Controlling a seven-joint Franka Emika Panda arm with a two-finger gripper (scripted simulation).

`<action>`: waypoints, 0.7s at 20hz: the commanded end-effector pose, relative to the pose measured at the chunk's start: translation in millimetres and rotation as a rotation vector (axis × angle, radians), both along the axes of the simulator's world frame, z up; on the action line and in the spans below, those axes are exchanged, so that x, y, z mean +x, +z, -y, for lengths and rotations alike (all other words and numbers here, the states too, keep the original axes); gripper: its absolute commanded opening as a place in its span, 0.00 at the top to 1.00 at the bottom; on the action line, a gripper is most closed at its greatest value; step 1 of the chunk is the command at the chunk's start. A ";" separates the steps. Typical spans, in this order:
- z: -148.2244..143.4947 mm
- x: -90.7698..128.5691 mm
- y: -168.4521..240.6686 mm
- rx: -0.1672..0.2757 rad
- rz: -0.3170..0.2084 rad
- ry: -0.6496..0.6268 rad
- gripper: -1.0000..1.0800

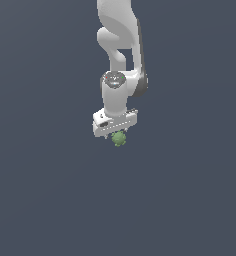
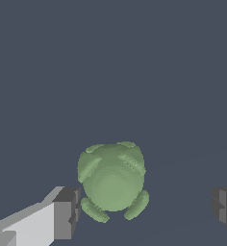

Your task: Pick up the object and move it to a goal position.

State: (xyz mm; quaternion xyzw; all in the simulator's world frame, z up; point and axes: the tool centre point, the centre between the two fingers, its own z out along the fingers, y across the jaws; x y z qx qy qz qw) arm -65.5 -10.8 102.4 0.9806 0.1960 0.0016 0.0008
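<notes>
Plain dark grey ground. Lumpy green ball [image 2: 112, 181] directly beneath white gripper [image 2: 144, 211], between wide-spread fingers [image 2: 67, 211], nearer one pad; not yet gripped.

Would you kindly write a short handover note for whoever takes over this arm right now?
Pincer: open, fingers apart on either side of the green ball, with a clear gap on one side; no grip yet.
Green ball: directly beneath the pincer in the exterior view.
Done: pincer lined up over the ball.
Left: close on the ball, lift it, carry it to the goal. No goal marker shows in either view.
</notes>
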 end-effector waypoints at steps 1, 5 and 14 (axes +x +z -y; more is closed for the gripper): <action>-6.4 -7.4 -5.7 0.000 -0.001 0.051 0.04; -12.6 -14.8 -11.2 0.001 -0.003 0.100 0.04; -14.1 -16.8 -17.3 0.001 -0.004 0.110 0.04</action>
